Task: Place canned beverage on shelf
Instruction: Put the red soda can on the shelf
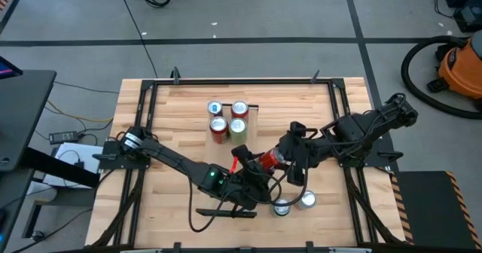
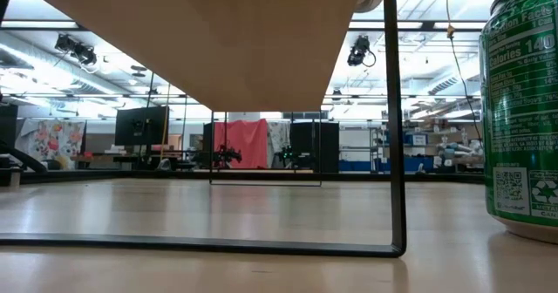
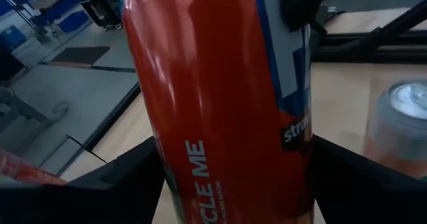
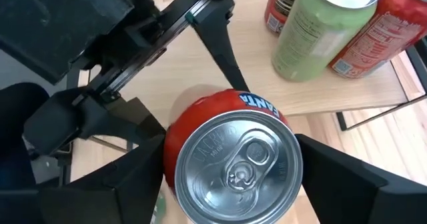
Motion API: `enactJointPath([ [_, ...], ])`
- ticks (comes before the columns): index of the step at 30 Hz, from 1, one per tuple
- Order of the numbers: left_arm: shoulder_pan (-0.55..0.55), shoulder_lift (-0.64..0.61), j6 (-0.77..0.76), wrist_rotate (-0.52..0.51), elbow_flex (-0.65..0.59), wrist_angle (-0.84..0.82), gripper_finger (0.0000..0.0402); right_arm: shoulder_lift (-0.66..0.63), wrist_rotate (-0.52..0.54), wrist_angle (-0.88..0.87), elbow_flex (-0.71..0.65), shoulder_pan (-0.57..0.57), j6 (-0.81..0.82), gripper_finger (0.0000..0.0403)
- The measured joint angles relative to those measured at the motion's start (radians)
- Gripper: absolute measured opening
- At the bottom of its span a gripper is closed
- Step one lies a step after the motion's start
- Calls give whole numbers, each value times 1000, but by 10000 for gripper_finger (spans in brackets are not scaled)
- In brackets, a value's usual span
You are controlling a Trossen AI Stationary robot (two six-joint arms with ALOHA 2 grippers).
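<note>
Your slatted wooden tabletop [image 1: 181, 125] stands on a grey floor, an orange vacuum [image 1: 459, 65] off to the right. On the shelf [image 1: 252, 117] four cans [image 1: 228, 119] stand upright and sealed. In front of the shelf both end effectors meet on one red can [image 4: 230, 161]: the right end effector [image 4: 230, 177] grasps it, and the left end effector [image 3: 233, 177] brackets it on both sides. Two more cans [image 1: 295, 203] stand just nearer you.

2 dark jointed arms [image 1: 181, 163], black cables

table [image 1: 173, 125]: slatted wood, frame centre | shelf [image 1: 252, 116]: four cans [image 1: 228, 118], upper centre | two cans [image 1: 294, 203] on table, lower right
</note>
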Motion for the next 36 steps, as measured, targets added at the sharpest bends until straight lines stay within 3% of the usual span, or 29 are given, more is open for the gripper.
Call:
enactJointPath([
  [3,0,-1,49,29,1,-14,317,-3,-41,7,0,-1,-98,333],
  [9,-1,9,112,213,-5,-66,318,-14,-171,26,74,19,-381,379],
  [18,1,2,149,342,-2,-94,318,4,-43,-35,51,163,-622,380],
  [23,12,2,176,504,-2,-60,318,0,140,-75,18,270,-640,374],
  [29,45,2,208,672,-2,18,318,1,150,-25,-82,342,-680,374],
  [36,82,2,228,799,-2,63,318,1,221,-14,-91,359,-634,374],
])
